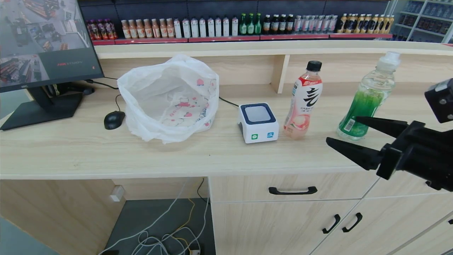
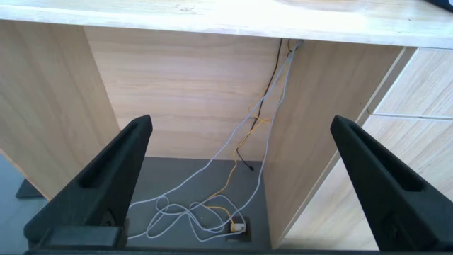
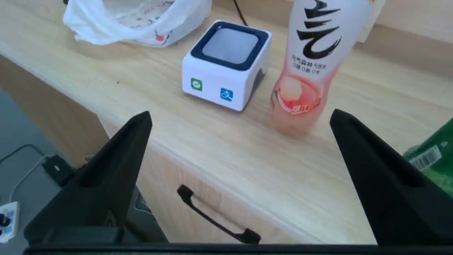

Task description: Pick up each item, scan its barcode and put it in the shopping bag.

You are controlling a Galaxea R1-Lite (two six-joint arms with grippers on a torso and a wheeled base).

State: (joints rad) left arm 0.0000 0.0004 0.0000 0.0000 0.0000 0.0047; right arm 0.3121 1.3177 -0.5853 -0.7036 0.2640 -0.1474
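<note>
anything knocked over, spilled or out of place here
Nothing stands out. The pink black-capped drink bottle and green clear-plastic bottle stand upright, the white plastic shopping bag sits open, and the wooden counter shows no spill.

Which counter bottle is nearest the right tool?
The green bottle with the white cap; the pink bottle stands farther off, beside the scanner.

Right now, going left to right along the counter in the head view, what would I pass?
monitor → mouse → shopping bag → scanner → pink bottle → green bottle
</note>
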